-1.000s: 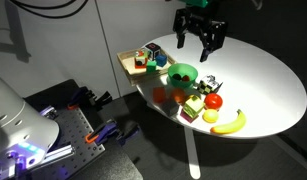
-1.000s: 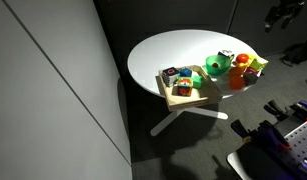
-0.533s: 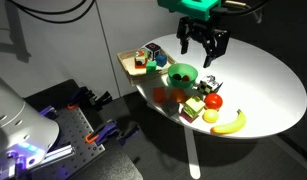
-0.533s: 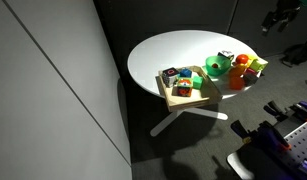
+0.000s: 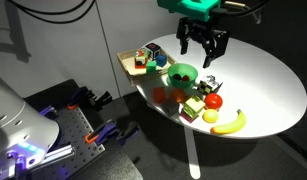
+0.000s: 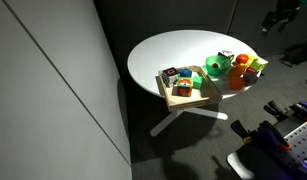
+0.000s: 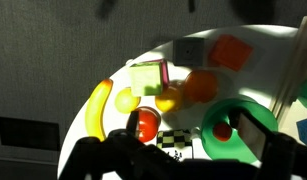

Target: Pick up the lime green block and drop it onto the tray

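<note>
A: Tool (image 5: 203,52) state?
B: Fingers spread apart, nothing btwn them. It hangs above the desk (image 5: 263,80), at 1 o'clock of the green bowl (image 5: 181,73). In the wrist view it's only a dark blur along the bottom.

A: Lime green block (image 5: 193,106)?
B: On the desk at 5 o'clock of the bowl, near the front edge, w/ a red fruit (image 5: 213,100) and a banana (image 5: 230,122) close by. The wrist view shows it best: lime green block (image 7: 146,78) lies flat on a pink block. It's a cube, so no long axis.

A: Tray?
B: Tray (image 6: 183,102) sits at the desk's edge w/ small items inside. In this exterior view the block is easy to pick out.

A: Room?
B: Bare desk top at 3 o'clock of the bowl.
</note>
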`<state>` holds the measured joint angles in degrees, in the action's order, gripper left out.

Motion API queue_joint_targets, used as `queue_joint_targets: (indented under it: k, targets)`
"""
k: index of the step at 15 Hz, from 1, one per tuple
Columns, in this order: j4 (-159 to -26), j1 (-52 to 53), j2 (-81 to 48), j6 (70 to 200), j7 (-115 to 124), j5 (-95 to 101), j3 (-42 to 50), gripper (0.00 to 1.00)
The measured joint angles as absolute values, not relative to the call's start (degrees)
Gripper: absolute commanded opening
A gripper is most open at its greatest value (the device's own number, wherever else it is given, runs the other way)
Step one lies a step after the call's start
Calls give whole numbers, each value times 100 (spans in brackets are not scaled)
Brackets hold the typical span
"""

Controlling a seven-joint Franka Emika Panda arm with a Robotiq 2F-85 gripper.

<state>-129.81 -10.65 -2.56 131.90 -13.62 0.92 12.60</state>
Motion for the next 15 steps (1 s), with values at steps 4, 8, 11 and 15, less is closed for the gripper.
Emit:
queue_joint_targets:
  k: [4,8,11,15]
  targets:
    - [-12955,-1069,-489,13197,-1342,93,1269,100]
    - [-12905,-1073,-890,13349,-1250,95,1274,100]
    - [-12884,-1086,-1175,13583,-1245,95,1279,100]
    - [-12880,-1152,-1539,14061,-1245,95,1279,100]
